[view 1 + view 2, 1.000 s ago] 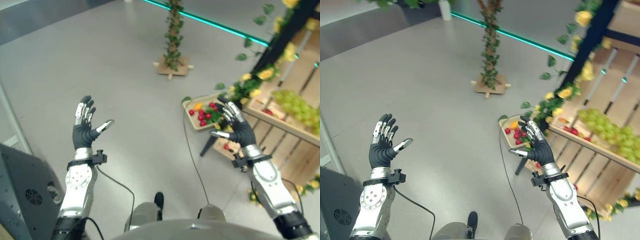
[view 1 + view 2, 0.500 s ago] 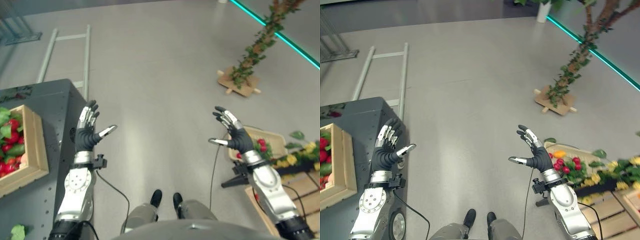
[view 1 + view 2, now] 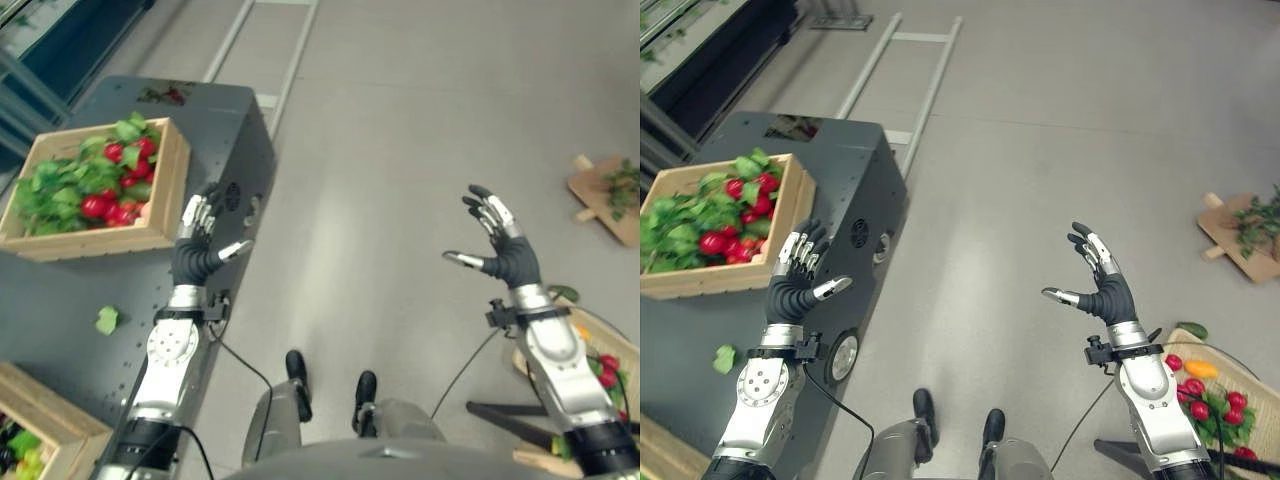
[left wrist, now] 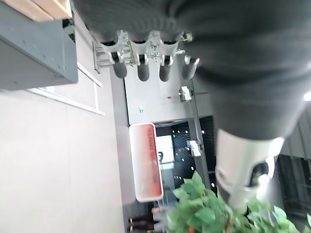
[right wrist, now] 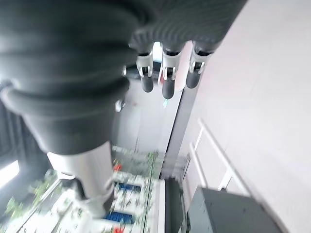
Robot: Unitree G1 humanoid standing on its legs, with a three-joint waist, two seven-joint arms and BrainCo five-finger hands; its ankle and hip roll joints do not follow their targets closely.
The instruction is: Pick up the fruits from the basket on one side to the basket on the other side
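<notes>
A wooden crate (image 3: 166,195) full of red fruits (image 3: 103,208) and green leaves rests on a dark grey cart (image 3: 215,110) at the left. A woven basket (image 3: 1182,345) holding red fruits (image 3: 1196,400) and one orange fruit sits on the floor at the lower right. My left hand (image 3: 197,256) is raised with straight fingers beside the crate's near corner, holding nothing. My right hand (image 3: 502,250) is raised over bare floor, fingers spread and empty. The left fingers (image 4: 140,67) and the right fingers (image 5: 165,73) point out into the room.
A second wooden crate (image 3: 45,410) sits at the cart's near left corner, and a loose leaf (image 3: 106,320) lies on the cart top. A metal ladder frame (image 3: 902,75) lies on the floor behind the cart. A plant on a wooden base (image 3: 608,188) stands at the right.
The camera has swung to the left: the cart and fruit crate now fill the left side, and the floor basket has slid to the lower right. Both hands stay raised and open.
</notes>
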